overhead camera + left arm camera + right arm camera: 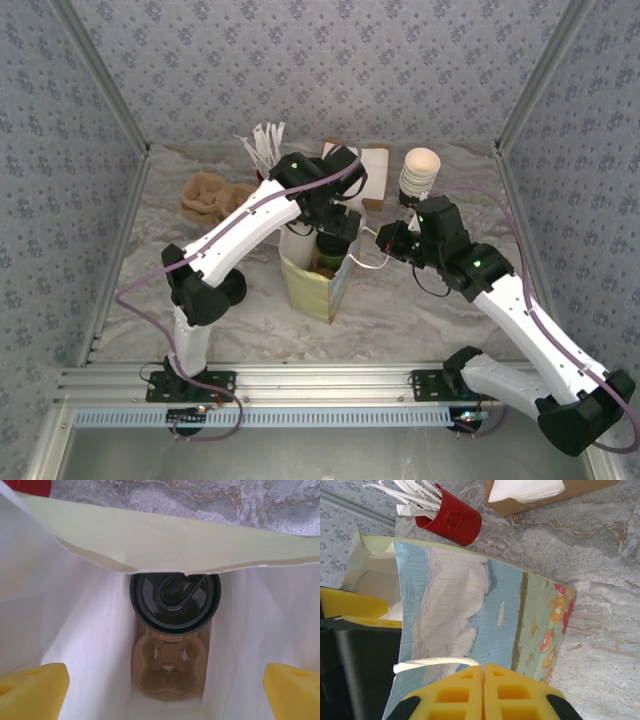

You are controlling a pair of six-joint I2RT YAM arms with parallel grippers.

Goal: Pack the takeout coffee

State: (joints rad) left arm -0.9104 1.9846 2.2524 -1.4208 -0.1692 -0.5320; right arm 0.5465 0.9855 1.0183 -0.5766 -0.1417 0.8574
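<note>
1. Starting at the far left of the tabletop (390,320), a brown heap (208,195) lies there, and I cannot make out what it is. Just right of it a red cup (452,520) holds white straws.
2. The left fingers (37,687) are spread wide with nothing between them. They hang at the mouth of the paper bag (312,285), which stands in the middle of the tabletop.
3. The takeout coffee (175,597) is down inside that bag, upright with its black lid facing up. A brown cup carrier (170,667) lies on the bag's floor next to it. Whether the cup sits in one of the carrier's pockets, I cannot tell.
4. The cup's sides are hidden from above. The bag's folded rim also covers one edge of the lid.
5. I would expect the cup to be light and thin-walled, giving under a hard squeeze, with a slick lid that could pop off. The best hold is probably gentle, around the sides just under the lid, keeping it upright.
6. The right fingers (460,692) are pressed together on the bag's white handle (432,662) at its right side, apparently steadying the bag.
7. Further right, at the far edge, stand a napkin box (372,165) and a stack of cups (420,172).
</note>
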